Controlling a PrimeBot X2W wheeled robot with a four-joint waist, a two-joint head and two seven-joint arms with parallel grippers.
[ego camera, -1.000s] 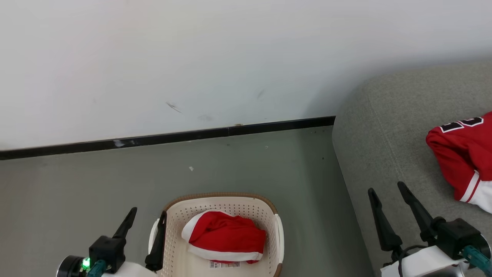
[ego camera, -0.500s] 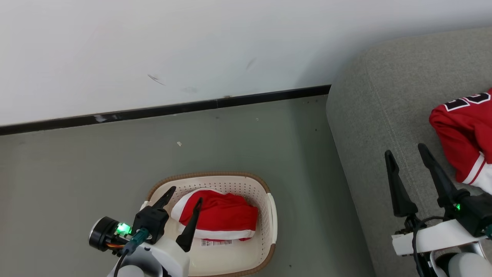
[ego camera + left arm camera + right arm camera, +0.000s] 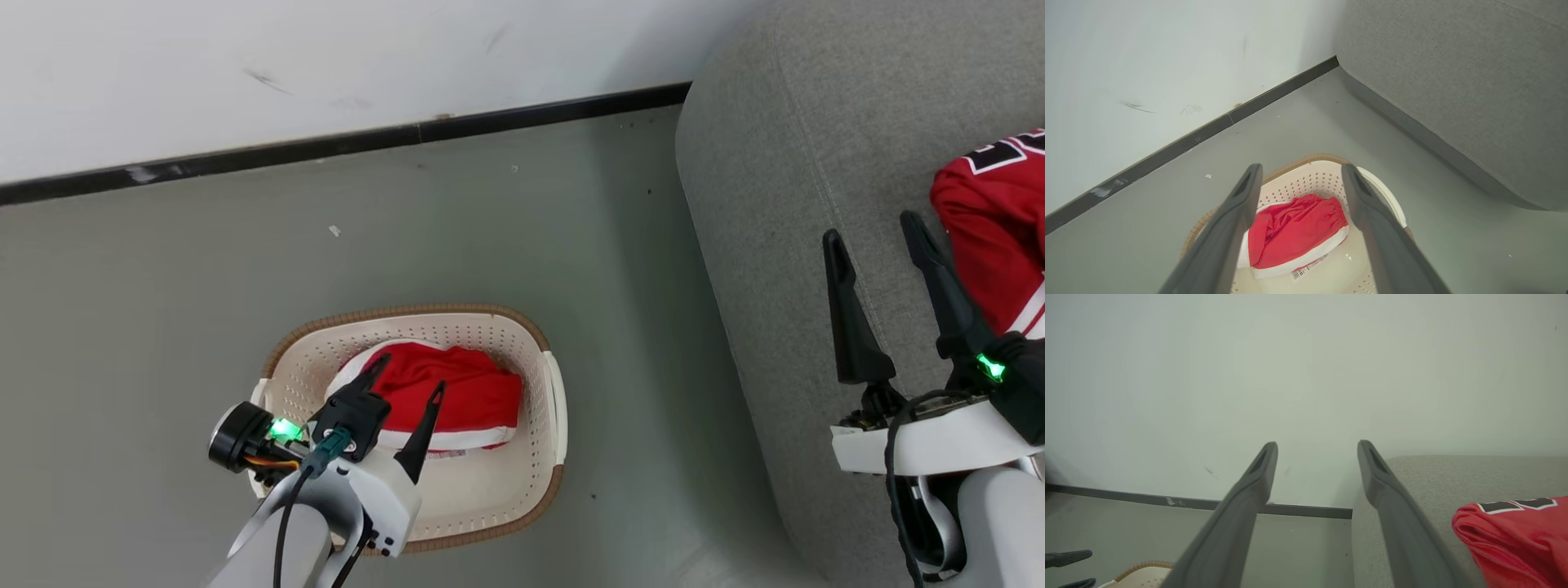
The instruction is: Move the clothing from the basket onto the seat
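From the head camera, the left pincer point(image 3: 412, 371), fingers apart, hovers at lower left over the red shorts point(image 3: 465, 392) in the laundry basket point(image 3: 408, 310), while the right pincer point(image 3: 869, 226), also spread, hangs at right over the grey sofa point(image 3: 767, 204) just left of the red jersey point(image 3: 992, 220). The left wrist camera frames the shorts between its fingers, low centre. The right wrist camera puts the jersey at lower right, untouched.
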